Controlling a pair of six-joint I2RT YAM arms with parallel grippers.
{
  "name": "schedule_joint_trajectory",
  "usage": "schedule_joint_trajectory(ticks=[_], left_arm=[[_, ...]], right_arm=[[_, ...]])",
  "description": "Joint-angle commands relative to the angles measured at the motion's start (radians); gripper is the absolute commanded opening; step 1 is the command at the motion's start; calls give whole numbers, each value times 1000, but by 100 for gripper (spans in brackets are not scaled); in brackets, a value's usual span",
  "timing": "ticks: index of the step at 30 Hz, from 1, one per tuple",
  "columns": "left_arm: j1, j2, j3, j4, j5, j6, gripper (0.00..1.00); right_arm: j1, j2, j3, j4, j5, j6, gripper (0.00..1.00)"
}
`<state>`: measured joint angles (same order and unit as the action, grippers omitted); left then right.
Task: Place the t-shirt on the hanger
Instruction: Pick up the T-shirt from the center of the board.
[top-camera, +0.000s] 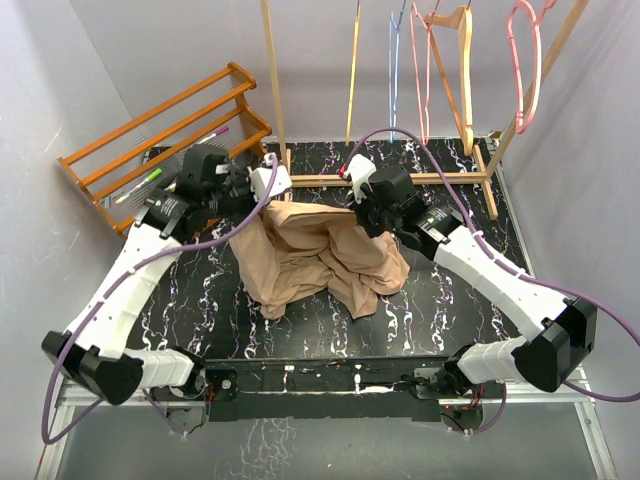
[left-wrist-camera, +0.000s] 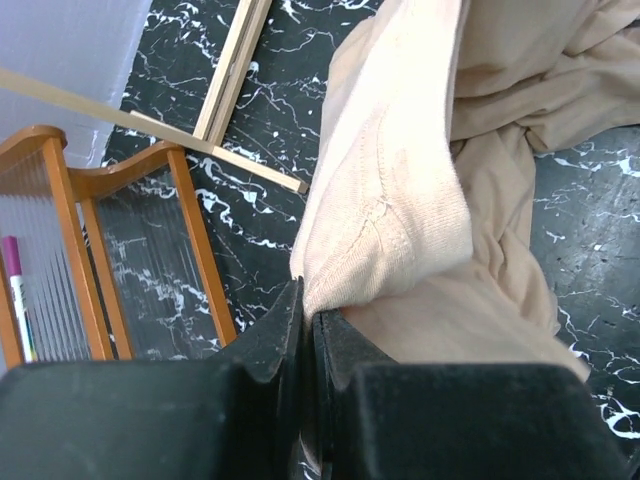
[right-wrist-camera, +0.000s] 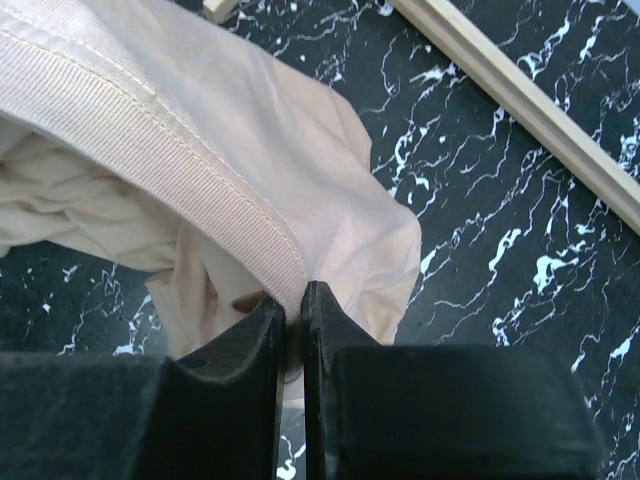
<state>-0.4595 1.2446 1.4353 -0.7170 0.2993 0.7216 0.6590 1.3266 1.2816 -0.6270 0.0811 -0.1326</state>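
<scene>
Two robot arms lift a crumpled tan t-shirt (top-camera: 320, 250) between them over a black marbled table (top-camera: 440, 310).

The left gripper (left-wrist-camera: 308, 312) is pinched fully closed on a stitched, ribbed edge of the t-shirt. The right gripper (right-wrist-camera: 295, 300) is likewise clamped tight on a ribbed band of the same garment. The fabric sags between the two claws at the middle of the table, and its lower folds rest on the surface. The mustard-yellow hanger (top-camera: 353, 80) hangs at the back from a wooden frame (top-camera: 275, 90), clear of the shirt, beside a thin blue hanger (top-camera: 393, 70). An orange wooden rack (top-camera: 160, 130) stands at the far left.
</scene>
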Motion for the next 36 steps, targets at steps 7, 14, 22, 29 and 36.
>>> schedule_joint_trajectory(ticks=[7, 14, 22, 29, 36], left_arm=[[8, 359, 670, -384, 116, -54, 0], [8, 460, 876, -372, 77, -96, 0], [10, 385, 694, -283, 26, -80, 0], [17, 316, 551, -223, -8, -48, 0], [18, 349, 571, -240, 37, -83, 0]], right_arm=[[-6, -102, 80, -86, 89, 4, 8], [-7, -166, 203, -86, 166, -7, 8], [-6, -177, 290, -172, 380, -41, 8], [-18, -185, 248, -304, 513, 66, 8], [-18, -179, 206, -286, 203, 147, 51]])
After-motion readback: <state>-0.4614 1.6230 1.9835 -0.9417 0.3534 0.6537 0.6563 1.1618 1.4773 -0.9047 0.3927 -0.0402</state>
